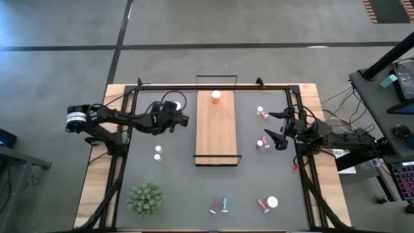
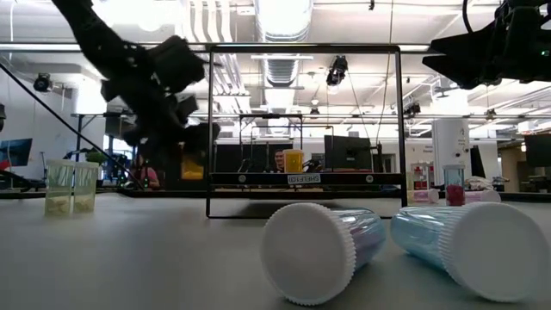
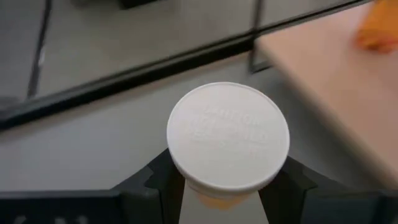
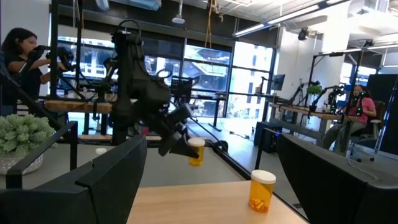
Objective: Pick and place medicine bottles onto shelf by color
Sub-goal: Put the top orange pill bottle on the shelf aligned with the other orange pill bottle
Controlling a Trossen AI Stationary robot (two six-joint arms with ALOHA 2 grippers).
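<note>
I've got an orange bottle (image 3: pixel 227 140) clamped between my left gripper (image 1: pixel 181 119) fingers (image 3: pixel 149 180), lifted off the table just left of the shelf (image 1: pixel 215 139), upper middle of the high view. From my left wrist camera its white cap fills the centre of the frame, and only a sliver of orange body peeks out underneath; the rest is hidden by the cap and my own fingers. In the right wrist view the same bottle hangs in the air at centre frame, pinched at the tip of my left arm. One more orange bottle (image 1: pixel 216 97) stands upright on the shelf board at its far end, near the top of the high view. Right of the shelf, two small bottles (image 1: pixel 260 112) sit on the grey table (image 1: pixel 174 188), one of them partly covered by my right gripper (image 1: pixel 277 129), whose fingers are spread wide apart with nothing between them. Two white-capped bottles (image 1: pixel 158 153) stand left of the shelf, too small for me to tell their colour. Along the bottom edge lie more bottles (image 1: pixel 220 206), and in the low view two of them loom large, on their sides with caps toward the camera. The green plant (image 1: pixel 145 199) sits lower left.
</note>
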